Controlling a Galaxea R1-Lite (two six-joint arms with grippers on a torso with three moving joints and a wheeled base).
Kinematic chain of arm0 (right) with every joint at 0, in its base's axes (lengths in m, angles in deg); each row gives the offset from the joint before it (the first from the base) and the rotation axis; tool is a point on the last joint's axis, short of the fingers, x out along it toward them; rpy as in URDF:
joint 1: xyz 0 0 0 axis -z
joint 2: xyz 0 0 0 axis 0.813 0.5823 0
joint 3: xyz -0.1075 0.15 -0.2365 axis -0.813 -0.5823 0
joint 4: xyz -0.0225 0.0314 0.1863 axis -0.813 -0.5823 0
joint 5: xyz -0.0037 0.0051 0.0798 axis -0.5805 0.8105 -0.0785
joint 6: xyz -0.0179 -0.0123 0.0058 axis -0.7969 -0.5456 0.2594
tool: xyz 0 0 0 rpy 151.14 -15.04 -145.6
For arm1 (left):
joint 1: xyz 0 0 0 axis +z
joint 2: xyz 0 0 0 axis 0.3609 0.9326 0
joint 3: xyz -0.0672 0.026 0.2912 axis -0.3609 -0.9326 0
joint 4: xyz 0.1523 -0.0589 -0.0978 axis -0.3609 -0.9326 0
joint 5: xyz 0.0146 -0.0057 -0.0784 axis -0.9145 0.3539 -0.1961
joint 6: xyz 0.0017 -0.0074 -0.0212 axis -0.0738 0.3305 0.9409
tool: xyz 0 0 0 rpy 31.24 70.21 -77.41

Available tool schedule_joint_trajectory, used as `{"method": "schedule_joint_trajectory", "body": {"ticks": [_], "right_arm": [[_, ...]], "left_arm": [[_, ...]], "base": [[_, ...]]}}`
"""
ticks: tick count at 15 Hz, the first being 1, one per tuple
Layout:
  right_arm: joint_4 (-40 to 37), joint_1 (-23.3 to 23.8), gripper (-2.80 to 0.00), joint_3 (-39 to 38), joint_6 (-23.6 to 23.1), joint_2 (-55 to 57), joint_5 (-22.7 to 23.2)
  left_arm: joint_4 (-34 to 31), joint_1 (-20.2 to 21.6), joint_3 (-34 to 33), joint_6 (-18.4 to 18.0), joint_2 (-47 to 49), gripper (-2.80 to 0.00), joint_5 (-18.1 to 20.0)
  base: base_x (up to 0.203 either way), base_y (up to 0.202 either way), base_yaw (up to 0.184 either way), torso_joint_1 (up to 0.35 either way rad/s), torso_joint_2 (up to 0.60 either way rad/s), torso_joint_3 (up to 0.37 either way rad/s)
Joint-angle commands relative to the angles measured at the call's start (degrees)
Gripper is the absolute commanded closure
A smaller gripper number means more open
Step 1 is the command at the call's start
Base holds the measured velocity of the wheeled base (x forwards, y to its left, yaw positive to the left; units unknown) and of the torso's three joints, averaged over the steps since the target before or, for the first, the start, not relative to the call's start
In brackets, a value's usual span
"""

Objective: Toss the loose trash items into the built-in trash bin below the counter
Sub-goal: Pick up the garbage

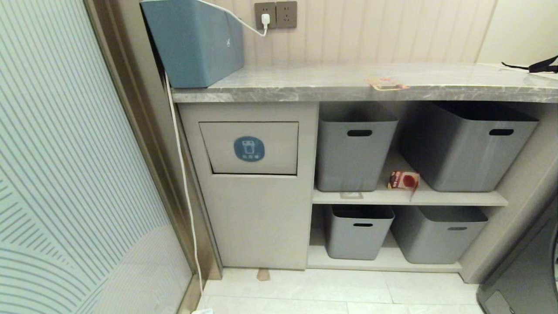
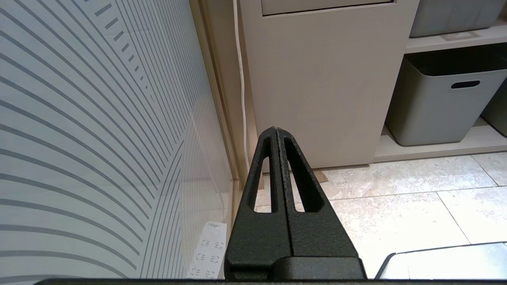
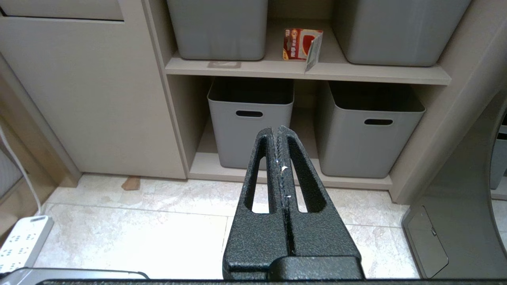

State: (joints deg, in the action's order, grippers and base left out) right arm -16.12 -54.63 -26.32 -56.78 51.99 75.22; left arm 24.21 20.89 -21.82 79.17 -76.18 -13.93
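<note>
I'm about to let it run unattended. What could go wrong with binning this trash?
The carton sits wedged between two grey tubs, so a reach may bump them. The clear wrapper lies flat on the counter, likely hard to pinch. The bin flap is shut and needs pushing.

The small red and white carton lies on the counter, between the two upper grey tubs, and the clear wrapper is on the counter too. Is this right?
Not quite. The carton is not on the counter; it stands on the upper shelf below it, between the two upper grey tubs, as the head view shows. The wrapper does lie on the counter.
</note>
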Motion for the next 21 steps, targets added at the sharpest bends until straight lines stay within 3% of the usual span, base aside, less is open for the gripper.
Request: {"method": "schedule_joint_trajectory", "body": {"ticks": [1,6,14,21], "right_arm": [[0.1,0.0,0.0,0.0,0.0,0.0,0.0],[0.1,0.0,0.0,0.0,0.0,0.0,0.0],[0.0,0.0,0.0,0.0,0.0,0.0,0.0],[0.1,0.0,0.0,0.0,0.0,0.0,0.0]], "left_arm": [[0.0,0.0,0.0,-0.5,0.0,0.0,0.0],[-0.1,0.0,0.0,0.0,-0.1,0.0,-0.5],[0.0,0.0,0.0,-2.3,0.0,0.0,0.1],[0.0,0.0,0.0,-2.3,0.0,0.0,0.0]], "base": [[0.0,0.0,0.0,0.0,0.0,0.0],[0.0,0.0,0.0,0.0,0.0,0.0],[0.0,0.0,0.0,0.0,0.0,0.0],[0.0,-0.172,-0.001,0.003,0.0,0.002]]}}
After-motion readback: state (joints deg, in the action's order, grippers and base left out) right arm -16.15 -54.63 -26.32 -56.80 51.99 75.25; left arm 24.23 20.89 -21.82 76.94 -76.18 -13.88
